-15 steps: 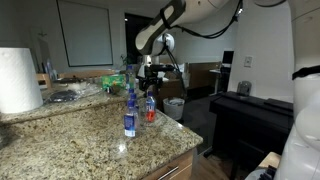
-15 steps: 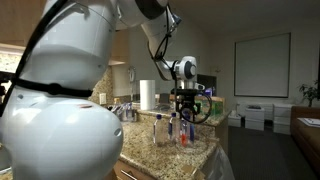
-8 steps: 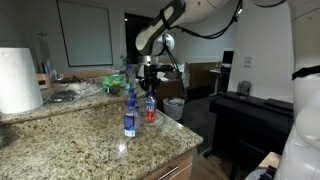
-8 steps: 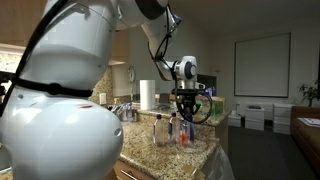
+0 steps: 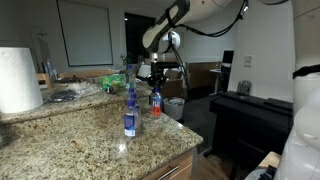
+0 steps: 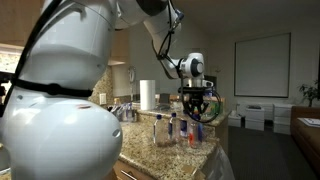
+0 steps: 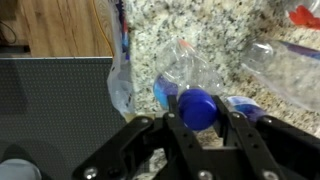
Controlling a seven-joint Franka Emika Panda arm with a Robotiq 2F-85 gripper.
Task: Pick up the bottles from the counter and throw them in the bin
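I count several bottles: a row of blue-labelled bottles (image 5: 130, 115) stands upright on the counter (image 5: 90, 140), in from its end edge, and the reddish-labelled bottle (image 5: 156, 103) hangs at that edge. The gripper (image 7: 197, 100) has its jaws clamped on that bottle's neck, with the blue cap (image 7: 197, 108) between them. I see one bin (image 5: 175, 107) on the floor beyond that edge and one paper-towel roll (image 5: 18, 80) at the opposite corner.

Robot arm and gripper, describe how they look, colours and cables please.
The arm is glossy white with rounded segments and dark bands at the joints. A black cable loops along it. The gripper is black, with two jointed fingers.
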